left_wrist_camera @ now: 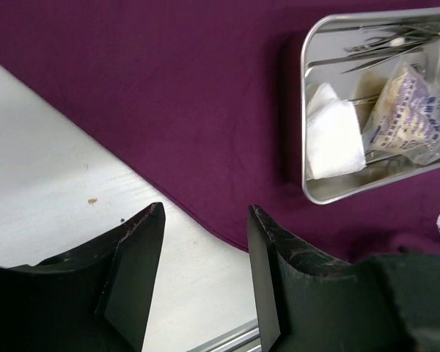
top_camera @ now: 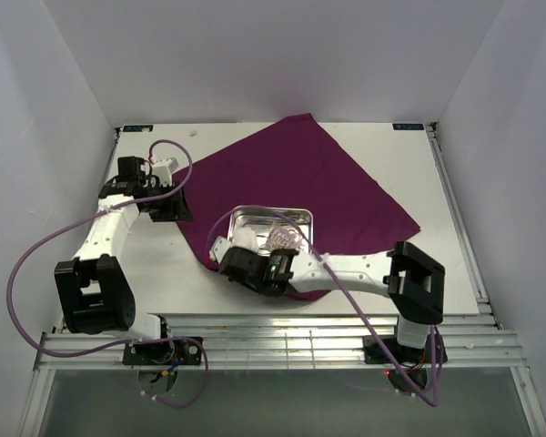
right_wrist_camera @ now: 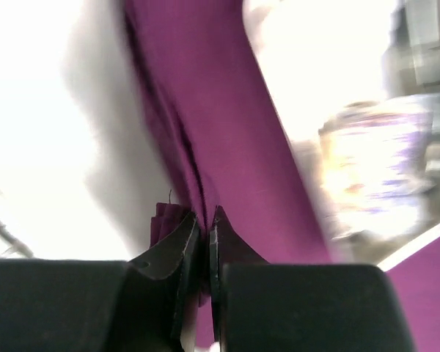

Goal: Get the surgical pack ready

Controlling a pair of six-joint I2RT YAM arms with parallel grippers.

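Mostly flat deep-purple cloth (top_camera: 300, 173) w/ steel tray (top_camera: 273, 209), near corner in R pincer (right_wrist_camera: 204, 220).

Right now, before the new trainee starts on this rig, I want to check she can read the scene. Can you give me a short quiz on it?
1. True or false: the right gripper is shut on a fold of the purple cloth.
2. Fill in the word: the left gripper hangs over the cloth's edge with its jaws ____, nothing between them.
3. Where does the white gauze lie?
A. In the steel tray
B. On the cloth beside the tray
C. Between the left gripper's fingers

Key: 1 true; 2 open; 3 A.
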